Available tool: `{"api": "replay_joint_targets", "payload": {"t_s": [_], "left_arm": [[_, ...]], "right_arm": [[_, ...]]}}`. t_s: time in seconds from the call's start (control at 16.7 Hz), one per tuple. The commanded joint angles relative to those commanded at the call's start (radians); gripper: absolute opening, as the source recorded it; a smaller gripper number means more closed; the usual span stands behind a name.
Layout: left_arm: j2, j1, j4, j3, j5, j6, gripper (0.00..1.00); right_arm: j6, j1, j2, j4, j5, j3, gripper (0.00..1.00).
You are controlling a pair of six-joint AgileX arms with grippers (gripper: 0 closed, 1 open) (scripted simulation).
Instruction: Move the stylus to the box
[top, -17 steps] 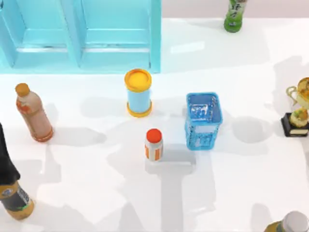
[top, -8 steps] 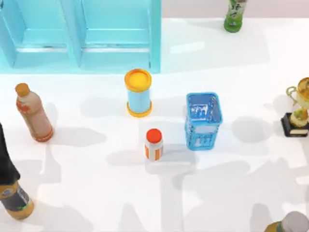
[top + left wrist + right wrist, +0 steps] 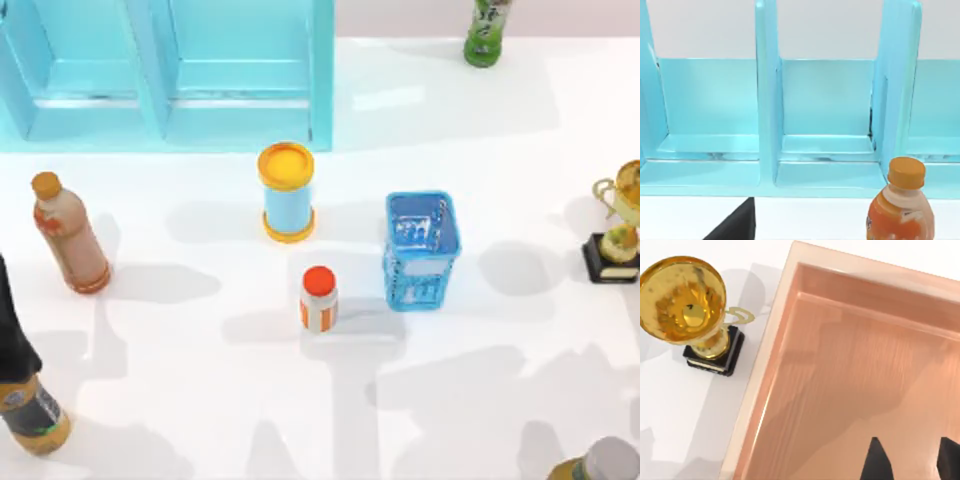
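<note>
Jaws of the right gripper [image 3: 907,460] stand apart over the copper box [image 3: 850,365], tips in view at the frame edge, beside the trophy [image 3: 695,315]; no stylus can be made out.

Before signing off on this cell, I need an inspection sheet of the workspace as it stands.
Surface: white table, crossed by shadows.
Job's things: copper box, open-topped, beside the trophy.
Clutter: blue basket, yellow-lidded can, red-capped bottle, orange-capped bottle, dark bottle, green bottle.
Grippers: right gripper open over the box, nothing between its fingers; left gripper facing the shelf.
Cables: nothing seen.
Surroundings: teal shelf at the table's back left.
</note>
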Motion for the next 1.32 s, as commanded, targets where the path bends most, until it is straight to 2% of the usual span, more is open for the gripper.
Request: {"api": "replay_joint_targets", "payload": {"t_s": [0.72, 1.02, 1.32], "left_arm": [[0.0, 0.0, 0.0, 0.0, 0.0, 0.0, 1.0], [0.0, 0.0, 0.0, 0.0, 0.0, 0.0, 1.0], [0.0, 0.0, 0.0, 0.0, 0.0, 0.0, 1.0]], "right_arm": [[0.048, 0.048, 0.02, 0.257, 0.028, -0.213, 0.0], [0.053, 0.052, 0.024, 0.275, 0.03, -0.228, 0.0], [0.053, 0.052, 0.024, 0.275, 0.03, -0.228, 0.38]]}}
